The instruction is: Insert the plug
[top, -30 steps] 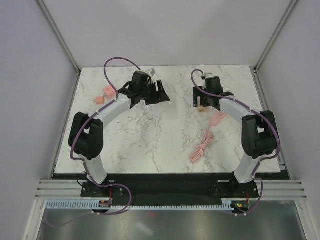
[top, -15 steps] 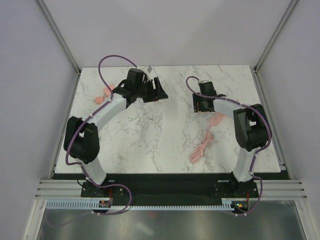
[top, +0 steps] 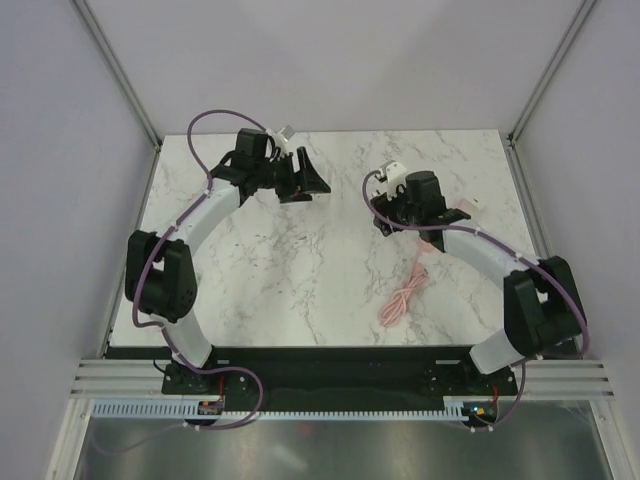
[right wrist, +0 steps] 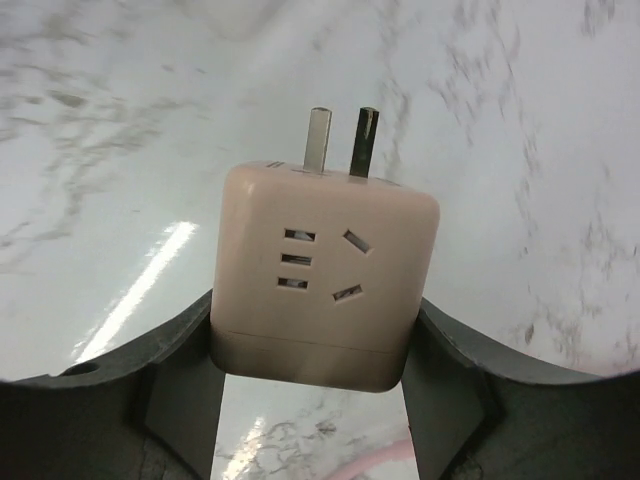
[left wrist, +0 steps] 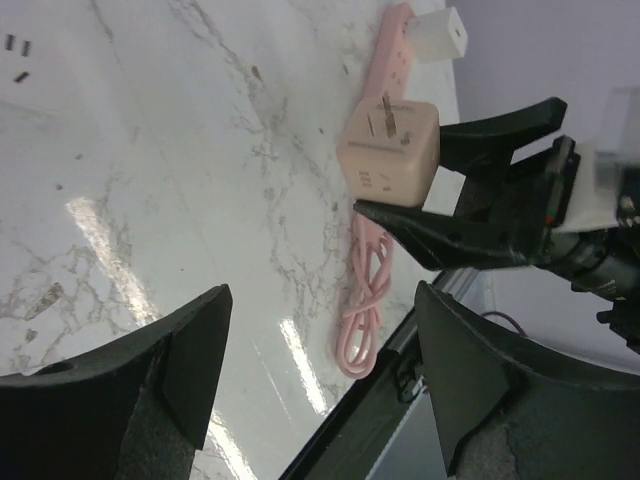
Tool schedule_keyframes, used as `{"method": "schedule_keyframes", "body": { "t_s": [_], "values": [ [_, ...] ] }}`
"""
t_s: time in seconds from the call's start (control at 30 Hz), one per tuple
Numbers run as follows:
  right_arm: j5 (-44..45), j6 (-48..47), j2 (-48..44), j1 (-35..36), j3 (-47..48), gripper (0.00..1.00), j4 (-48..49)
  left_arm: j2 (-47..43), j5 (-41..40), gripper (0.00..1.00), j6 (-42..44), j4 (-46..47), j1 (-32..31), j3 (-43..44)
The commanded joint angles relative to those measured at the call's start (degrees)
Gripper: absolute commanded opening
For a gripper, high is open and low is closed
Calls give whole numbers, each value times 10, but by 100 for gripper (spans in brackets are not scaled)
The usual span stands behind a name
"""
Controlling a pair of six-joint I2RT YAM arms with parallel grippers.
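Note:
My right gripper (right wrist: 315,352) is shut on a pink cube adapter (right wrist: 322,280), its two metal prongs (right wrist: 340,140) pointing away from the wrist, above the marble. In the top view the right gripper (top: 383,220) is right of centre. The left wrist view shows that cube (left wrist: 390,148) held in the air. The pink power strip (left wrist: 395,50) lies behind it, with a white block (left wrist: 440,35) at its far end. Its coiled pink cable (top: 400,300) lies near the front. My left gripper (top: 312,180) is open and empty, facing right; its fingers (left wrist: 190,370) frame the view.
The marble table (top: 300,270) is enclosed by white walls, with metal posts at the back corners. A black rail (top: 330,360) runs along the near edge by the arm bases. Purple cables loop above both arms.
My right gripper has swung left and turned towards the left arm with the cube, its elbow moving out right. My left gripper has risen a little, still facing right.

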Motion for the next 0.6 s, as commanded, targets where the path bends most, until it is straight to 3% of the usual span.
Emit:
{"method": "schedule_keyframes", "body": {
  "t_s": [0.0,0.3,0.57],
  "values": [
    [-145,-90,-112,26,-69,0,142,14,135,81,5,-6,-4,33],
    [-142,-101,-157,93,-69,0,134,17,204,87,-2,9,-19,31],
    [-126,-100,-157,121,-54,0,132,34,208,88,-3,15,-58,9]
  ]
}}
